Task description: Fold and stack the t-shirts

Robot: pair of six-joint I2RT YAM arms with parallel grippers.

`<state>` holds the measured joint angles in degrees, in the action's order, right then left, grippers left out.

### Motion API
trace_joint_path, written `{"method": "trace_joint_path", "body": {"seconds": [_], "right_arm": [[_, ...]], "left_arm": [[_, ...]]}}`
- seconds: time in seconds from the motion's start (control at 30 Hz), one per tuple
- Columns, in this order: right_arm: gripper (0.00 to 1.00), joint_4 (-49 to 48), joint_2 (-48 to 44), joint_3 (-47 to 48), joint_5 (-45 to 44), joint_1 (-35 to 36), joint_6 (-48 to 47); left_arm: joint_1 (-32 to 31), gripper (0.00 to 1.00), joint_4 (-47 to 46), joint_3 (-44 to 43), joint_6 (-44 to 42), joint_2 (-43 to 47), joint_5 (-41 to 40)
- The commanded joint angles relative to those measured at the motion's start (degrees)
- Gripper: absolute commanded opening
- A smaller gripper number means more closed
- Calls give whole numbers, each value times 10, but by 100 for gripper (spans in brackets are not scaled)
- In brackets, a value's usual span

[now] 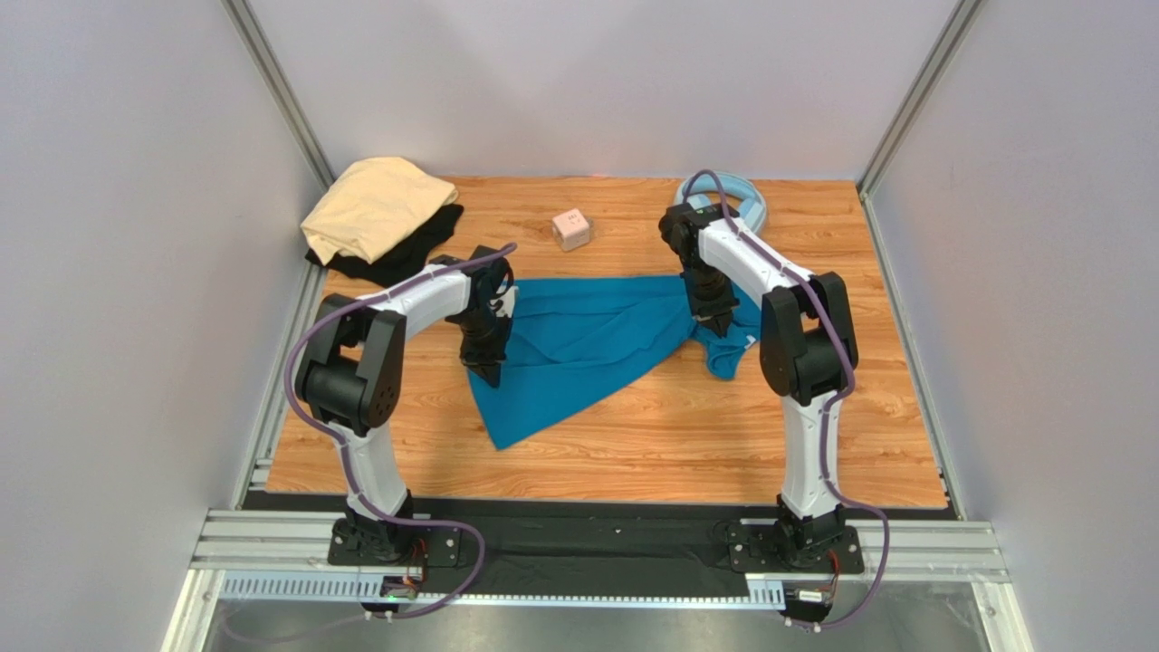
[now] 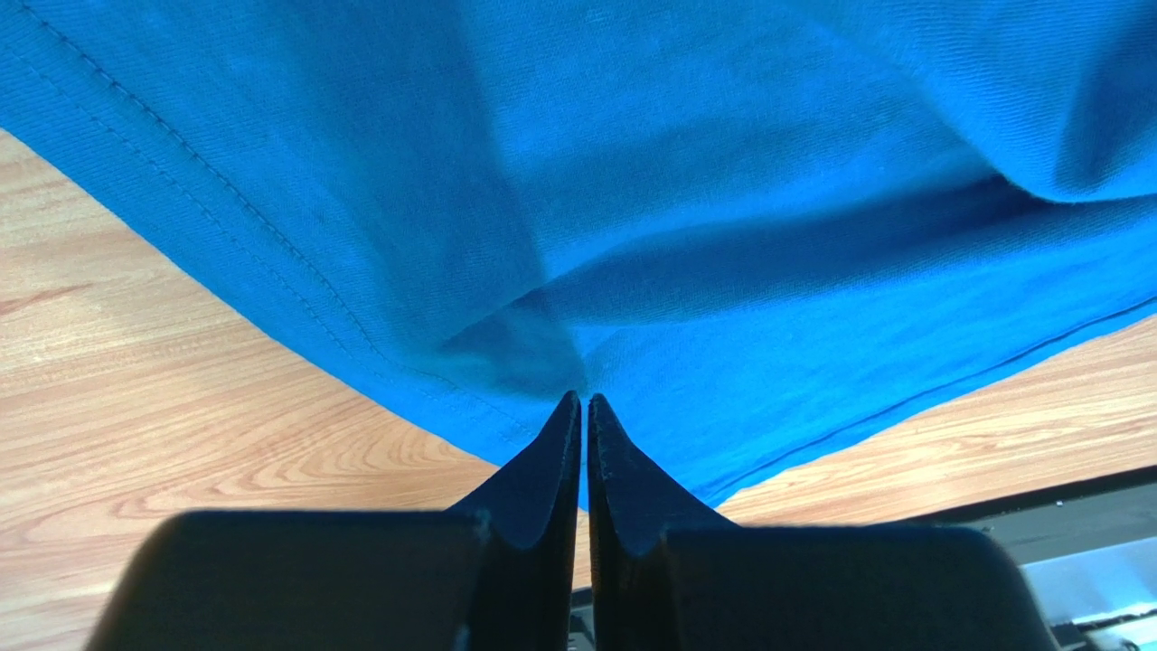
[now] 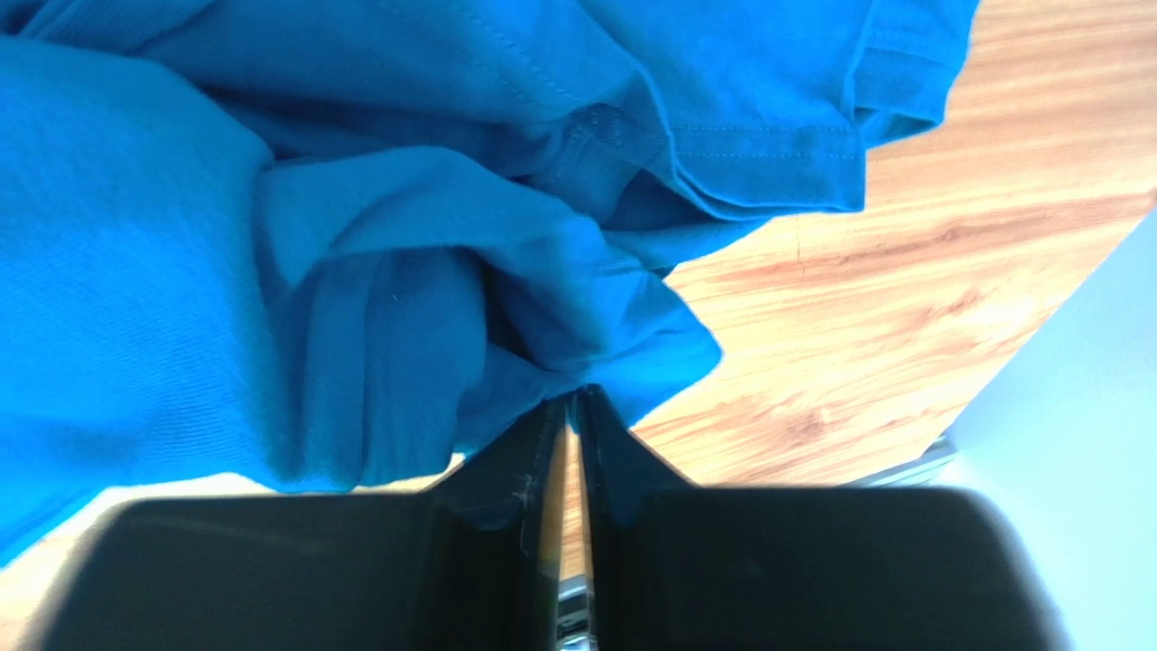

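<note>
The teal-blue t-shirt (image 1: pixel 599 347) lies stretched between my two grippers on the middle of the wooden table. My left gripper (image 1: pixel 487 364) is shut over its left edge; the left wrist view shows the cloth (image 2: pixel 679 204) lying flat under the fingertips. My right gripper (image 1: pixel 712 326) is shut on the bunched right end of the shirt (image 3: pixel 408 244). The pale tan t-shirt (image 1: pixel 374 204) lies crumpled on the black t-shirt (image 1: pixel 408 251) at the back left corner.
A small pink cube (image 1: pixel 573 228) sits behind the shirt at mid-table. Light-blue headphones (image 1: pixel 735 197) lie at the back right, behind my right arm. Grey walls close in the table (image 1: pixel 816 435) on the left, back and right.
</note>
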<state>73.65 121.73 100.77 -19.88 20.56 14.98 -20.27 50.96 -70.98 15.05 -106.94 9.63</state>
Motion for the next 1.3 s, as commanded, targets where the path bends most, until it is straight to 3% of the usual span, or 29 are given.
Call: {"method": "trace_joint_path", "body": {"seconds": [0.0,0.43,0.83,1.03,1.27], "right_arm": [[1,-3,-13,11,19,-2,-10],[0,-3,-132,0,-24,1,21],[0,-36,-223,1,27,4,10],[0,-29,-195,98,92,12,-7],[0,-53,-207,127,272,70,-68]], "left_arm": [[-2,9,-1,-16,-1,-6,11],[-2,9,0,-39,3,1,22],[-3,10,11,-47,-11,21,27],[-3,10,22,-53,-17,33,22],[-3,10,29,-61,-15,37,17]]}}
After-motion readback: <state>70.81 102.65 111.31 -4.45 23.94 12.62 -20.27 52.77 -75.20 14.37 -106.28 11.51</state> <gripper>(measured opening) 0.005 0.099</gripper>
